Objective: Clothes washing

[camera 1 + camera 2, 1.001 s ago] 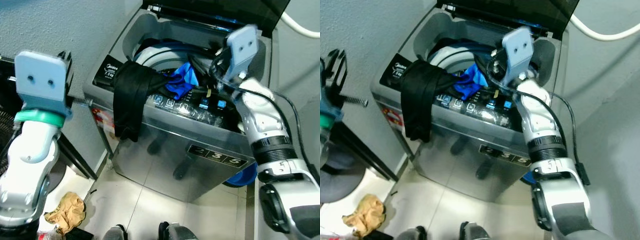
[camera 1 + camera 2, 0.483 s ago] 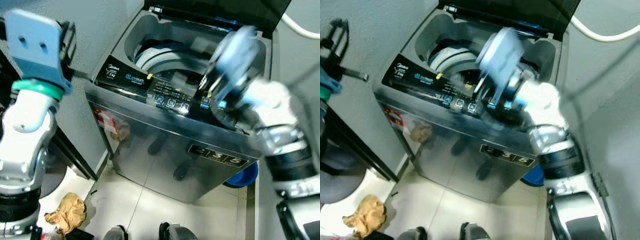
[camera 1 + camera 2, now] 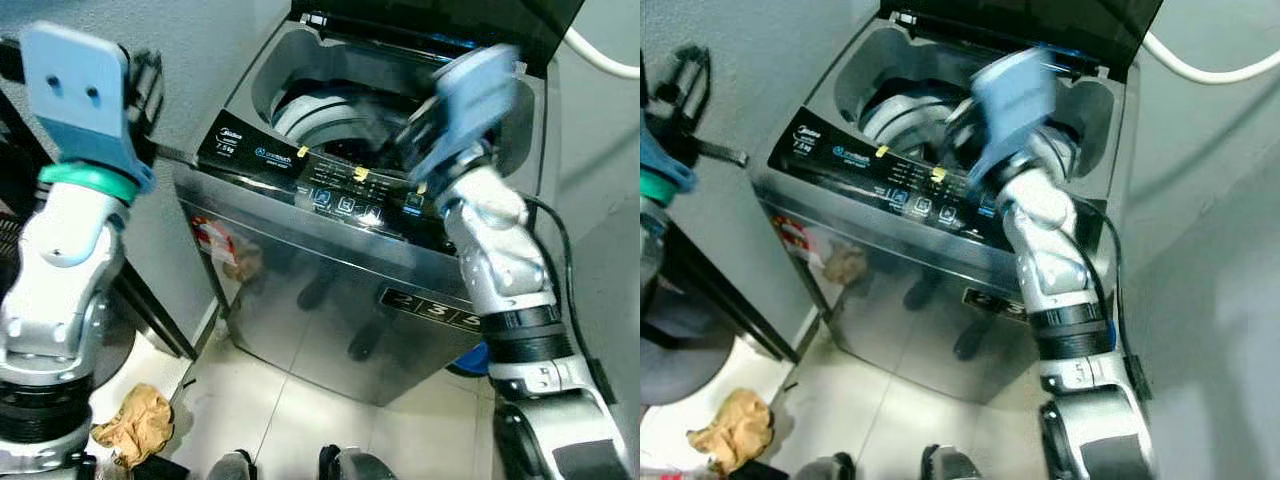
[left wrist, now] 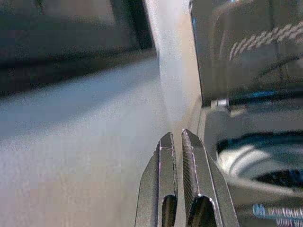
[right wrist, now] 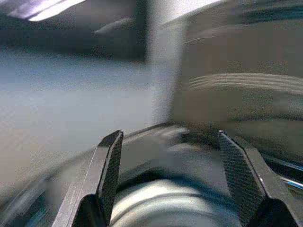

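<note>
The washing machine point(image 3: 330, 290) stands against a grey wall point(image 3: 750, 60), a silver top-loader with its dark lid point(image 3: 440, 15) raised at the back and its drum point(image 3: 320, 115) open to view, a pale ring around a dark hollow. A black control panel point(image 3: 320, 180) with blue-lit buttons runs along the front edge of the top.

The right gripper point(image 5: 173, 182) is over the drum mouth, just behind the control panel; its wrist housing is blurred in the head views. In the right wrist view its two black fingers point(image 5: 109, 172) stand wide apart with nothing between them, the drum's pale ring below and beyond them.

The left gripper point(image 4: 176, 153) is raised off the machine's left side, beside the wall. Its fingers are pressed nearly together with only a thin slit between, grasping nothing; past their tips lies the machine's rear corner and lid.

Below the left arm, a crumpled tan cloth point(image 3: 132, 425) lies on the pale tiled floor point(image 3: 300, 420). A white hose point(image 3: 1210, 60) crosses the wall to the right of the lid. A blue basin point(image 3: 472, 358) peeks out by the machine's right foot.
</note>
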Motion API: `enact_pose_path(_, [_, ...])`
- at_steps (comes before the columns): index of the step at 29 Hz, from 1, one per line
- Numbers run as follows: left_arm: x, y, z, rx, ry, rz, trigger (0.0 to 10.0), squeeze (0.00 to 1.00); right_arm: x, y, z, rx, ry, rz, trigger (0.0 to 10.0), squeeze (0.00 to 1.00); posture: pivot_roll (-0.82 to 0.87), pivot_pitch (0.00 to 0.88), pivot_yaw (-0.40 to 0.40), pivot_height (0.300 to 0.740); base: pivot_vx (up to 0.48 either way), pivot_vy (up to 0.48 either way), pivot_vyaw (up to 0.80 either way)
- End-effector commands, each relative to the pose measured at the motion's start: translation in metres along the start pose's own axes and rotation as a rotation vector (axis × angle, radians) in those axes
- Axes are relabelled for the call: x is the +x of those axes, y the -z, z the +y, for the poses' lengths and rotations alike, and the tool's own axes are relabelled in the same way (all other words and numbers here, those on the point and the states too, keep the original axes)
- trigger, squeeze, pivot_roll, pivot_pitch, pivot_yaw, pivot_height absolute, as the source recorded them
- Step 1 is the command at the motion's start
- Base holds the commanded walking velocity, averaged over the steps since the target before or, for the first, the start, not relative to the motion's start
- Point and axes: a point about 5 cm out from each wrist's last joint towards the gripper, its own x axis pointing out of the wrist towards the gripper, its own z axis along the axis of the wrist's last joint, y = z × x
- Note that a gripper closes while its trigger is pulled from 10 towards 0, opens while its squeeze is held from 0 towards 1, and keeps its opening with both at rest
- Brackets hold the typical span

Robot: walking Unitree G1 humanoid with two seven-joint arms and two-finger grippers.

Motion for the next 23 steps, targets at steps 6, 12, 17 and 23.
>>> enact_pose_path(6, [0.012,0.007,-0.003,-0.035,-0.005,-0.001,10.0,0.00,-0.003,-0.007,0.010,0.013,0.080,-0.058,10.0,0.00,0.06,0.085,0.018,0.740,0.000,0.000,0.00])
enact_pose_path(12, [0.014,0.009,-0.002,-0.041,-0.024,-0.002,10.0,0.00,-0.005,-0.004,0.016,0.038,0.087,-0.054,10.0,0.00,0.06,0.077,0.017,0.740,0.000,0.000,0.00])
enact_pose_path(17, [0.015,0.010,-0.002,-0.049,-0.026,-0.009,10.0,0.00,-0.006,-0.004,0.019,0.062,0.108,-0.053,10.0,0.00,0.05,0.068,0.022,0.740,0.000,0.000,0.00])
enact_pose_path(23, [0.017,0.010,-0.002,-0.051,-0.023,-0.018,10.0,0.00,-0.008,-0.004,0.022,0.077,0.104,-0.052,10.0,0.00,0.05,0.066,0.025,0.740,0.000,0.000,0.00])
